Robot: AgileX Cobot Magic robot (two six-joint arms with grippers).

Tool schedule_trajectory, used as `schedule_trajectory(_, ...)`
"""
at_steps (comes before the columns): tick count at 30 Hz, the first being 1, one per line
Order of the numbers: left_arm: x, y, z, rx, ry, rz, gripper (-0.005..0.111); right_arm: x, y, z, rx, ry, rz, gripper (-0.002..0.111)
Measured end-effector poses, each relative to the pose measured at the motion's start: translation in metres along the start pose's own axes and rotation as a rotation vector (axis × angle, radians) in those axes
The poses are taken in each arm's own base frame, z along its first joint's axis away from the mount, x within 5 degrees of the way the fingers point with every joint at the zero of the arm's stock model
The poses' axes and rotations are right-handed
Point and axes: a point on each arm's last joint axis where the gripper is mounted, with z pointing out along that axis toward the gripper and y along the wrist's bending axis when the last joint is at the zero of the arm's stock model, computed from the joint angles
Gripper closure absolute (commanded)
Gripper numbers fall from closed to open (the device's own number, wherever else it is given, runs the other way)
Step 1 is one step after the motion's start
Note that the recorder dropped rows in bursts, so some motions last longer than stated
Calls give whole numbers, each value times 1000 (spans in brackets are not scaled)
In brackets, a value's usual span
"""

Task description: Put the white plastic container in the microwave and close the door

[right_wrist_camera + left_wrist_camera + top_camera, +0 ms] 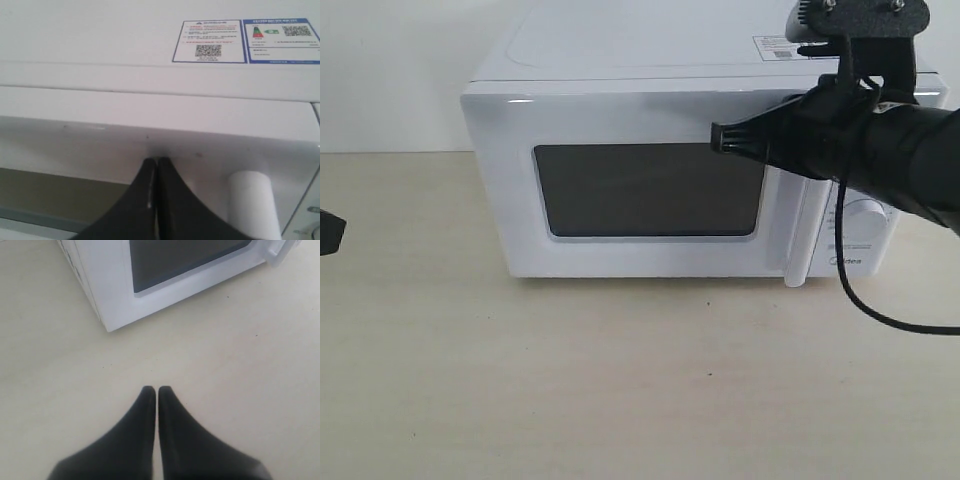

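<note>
**Exterior view:** White boxy countertop microwave at upper centre on a pale wood-grain tabletop, white hinged front door flush with the casing and apparently shut. Black right gripper reaching in from the right edge, jaws pressed together on nothing. Tip touching or just short of the door's upper right corner, beside the vertical white bar handle and above the dark rectangular mesh window. Round white knob partly hidden behind the arm, thin black cable looping below it. Sliver of the black left gripper at the far left edge, well apart from the microwave. No white plastic container anywhere on the tabletop. Presumably inside, but nothing shows through the window, so not confirmed.

**Left wrist view:** Left gripper at bottom centre, fingers closed against each other and empty, hovering over the tabletop. Lower front corner of the microwave across the top of the frame.

**Right wrist view:** Right gripper fingertips at bottom centre, closed, meeting the door's top band just left of the handle. Blue-and-white stickers at upper right on the microwave's roof.

**Risks, by judgement:**
- Latch perhaps not fully caught if the push is too light, letting the door spring ajar.
- Too firm a push likely to slide the microwave back across the smooth tabletop.
- Cable hanging near the handle, liable to snag on withdrawal.
</note>
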Motion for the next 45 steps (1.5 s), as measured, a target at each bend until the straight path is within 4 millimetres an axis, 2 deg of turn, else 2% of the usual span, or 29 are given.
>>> schedule_trajectory(6, 0, 0, 0, 0, 0, 0, 102, -4, -1, -5, -26, 13, -32, 109)
schedule_trajectory(9, 0, 0, 0, 0, 0, 0, 102, -10, 1, -24, -81, 6, -53, 109)
schedule_trajectory(15, 0, 0, 0, 0, 0, 0, 102, -8, -4, -96, -202, -82, -177, 109)
schedule_trajectory(16, 0, 0, 0, 0, 0, 0, 102, -11, -9, -121, -244, -135, -183, 109)
schedule_trajectory(17, 0, 0, 0, 0, 0, 0, 102, -13, -10, -131, -259, -161, -181, 109)
schedule_trajectory(18, 0, 0, 0, 0, 0, 0, 102, -22, -16, -153, -275, -246, -168, 109)
schedule_trajectory(19, 0, 0, 0, 0, 0, 0, 102, -26, -19, -162, -278, -280, -159, 109)
schedule_trajectory(21, 0, 0, 0, 0, 0, 0, 102, -36, -31, -196, -280, -423, -122, 109)
schedule_trajectory(23, 0, 0, 0, 0, 0, 0, 102, -42, -40, -219, -281, -521, -94, 109)
schedule_trajectory(27, 0, 0, 0, 0, -2, 0, 102, -45, -51, -249, -288, -642, -59, 109)
schedule_trajectory(33, -1, 0, 0, -3, -13, 0, 102, -45, -62, -274, -273, -743, -59, 109)
schedule_trajectory(38, -2, 0, 0, -4, -17, 0, 102, -35, -68, -297, -174, -781, -107, 109)
schedule_trajectory(45, -2, 0, 0, -4, -17, 0, 102, -24, -60, -293, -53, -668, -191, 109)
